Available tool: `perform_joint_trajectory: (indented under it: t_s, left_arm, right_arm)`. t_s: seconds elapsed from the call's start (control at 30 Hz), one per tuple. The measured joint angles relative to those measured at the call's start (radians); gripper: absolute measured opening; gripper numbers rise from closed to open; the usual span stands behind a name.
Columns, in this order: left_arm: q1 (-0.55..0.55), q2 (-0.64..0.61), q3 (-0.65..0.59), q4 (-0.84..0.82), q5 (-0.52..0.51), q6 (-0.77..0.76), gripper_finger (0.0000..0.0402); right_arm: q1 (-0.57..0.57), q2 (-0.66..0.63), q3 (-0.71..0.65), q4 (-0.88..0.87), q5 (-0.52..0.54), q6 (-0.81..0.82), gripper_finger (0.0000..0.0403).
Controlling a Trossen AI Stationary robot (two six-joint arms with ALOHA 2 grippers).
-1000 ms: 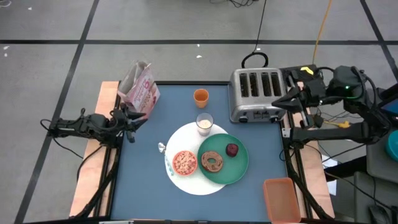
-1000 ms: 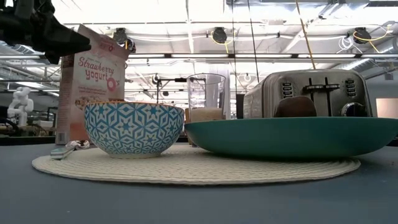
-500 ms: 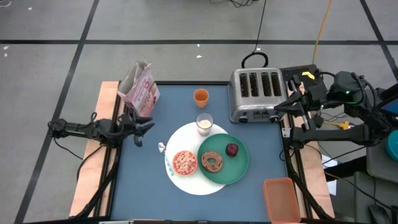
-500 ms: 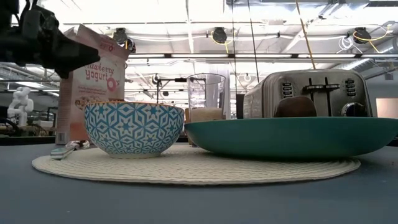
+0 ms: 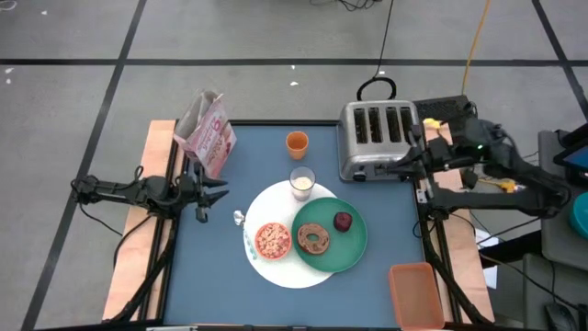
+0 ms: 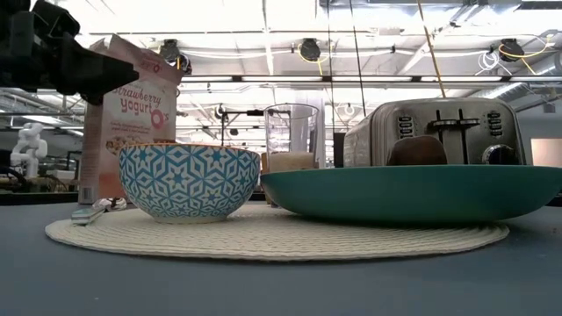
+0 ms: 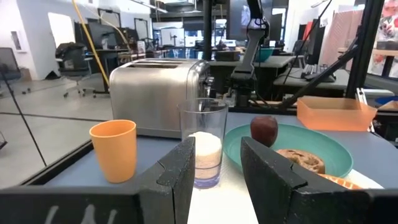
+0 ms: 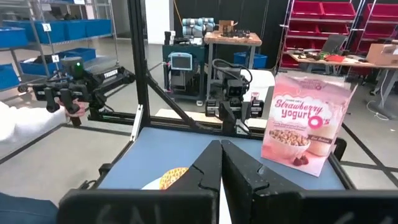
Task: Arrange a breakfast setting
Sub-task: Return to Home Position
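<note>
Your L gripper (image 5: 204, 190) hangs at the table's left edge, fingers (image 7: 177, 171) spread, released. Straight ahead of it: milk glass (image 7: 204, 151), orange cup (image 7: 114, 150) near that, green plate (image 7: 333, 148) past the glass w/ bagel (image 7: 300, 160) & dark red fruit (image 7: 264, 129). Spoon (image 5: 241, 219) lies nearest it, just beside the bowl (image 5: 273, 240) on the white plate (image 5: 272, 204). R gripper (image 5: 401, 167) sits by the toaster (image 5: 377, 138), apart from the setting, clenched, 2 fingers meeting.
</note>
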Motion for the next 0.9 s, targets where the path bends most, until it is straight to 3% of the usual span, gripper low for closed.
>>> perform_joint_trajectory:
  t_s: [0.33,0.57,0.9]
  left_arm:
    - [0.000,0.001,0.000,-0.002,0.000,0.052,0.0136]
    - [0.000,0.001,0.000,-0.003,0.000,0.069,0.0136]
    - [0.000,0.002,0.000,-0.003,0.000,0.015,0.0136]
  right_arm:
    - [0.000,-0.200,-0.357,0.288,-0.001,0.067,0.0004]
    - [0.000,-0.344,-0.548,0.399,0.011,0.094,0.0004]
    - [0.000,-0.550,-0.723,0.411,0.191,0.086,0.0004]
